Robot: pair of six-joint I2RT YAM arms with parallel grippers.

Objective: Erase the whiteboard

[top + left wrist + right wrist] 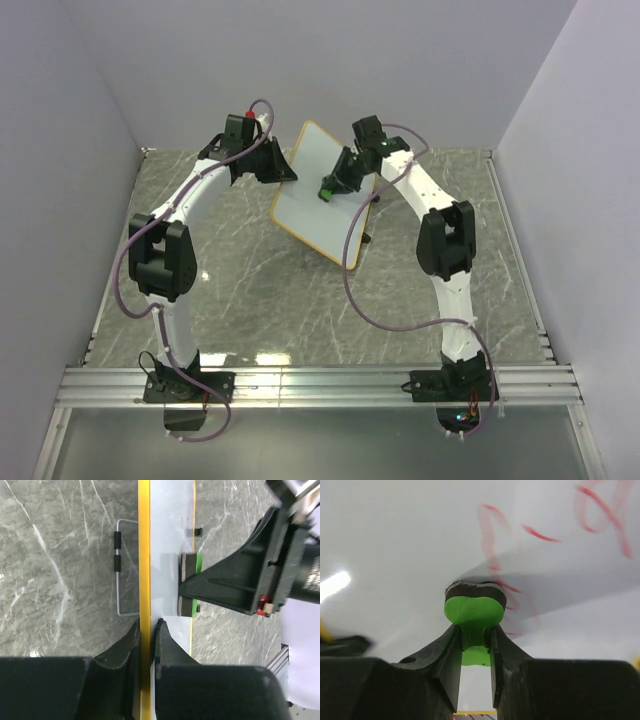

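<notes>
1. Two robot arms are seen at the near edge of a grey marbled counter [240,290], and both are bent in toward one whiteboard [312,218]. The board is raised at a tilt over the middle of the counter's far half, with one corner toward the far edge and the opposite corner near the counter's centre.
2. One green eraser [474,611] is counted, with a dark pad on its front. It is clamped at its narrow waist between the fingers of the right gripper [474,630], and the pad is pressed against the white face of the board.
3. The left gripper [148,625] is closed on the board's left edge, and the orange-yellow rim is pinched between the two black fingers.
4. The board is shown as a white square with rounded corners and a thin orange-yellow rim. From the left wrist it is seen almost edge-on.
5. Red writing [600,510] is visible on the face in several loose loops and strokes. Those nearest the eraser are fainter and smeared.
6. Two small black clips [199,531] are seen on the edge opposite the left gripper.
7. One bent wire frame [118,565] with two black sleeves is seen behind the board. Whether it touches the counter cannot be told.
</notes>
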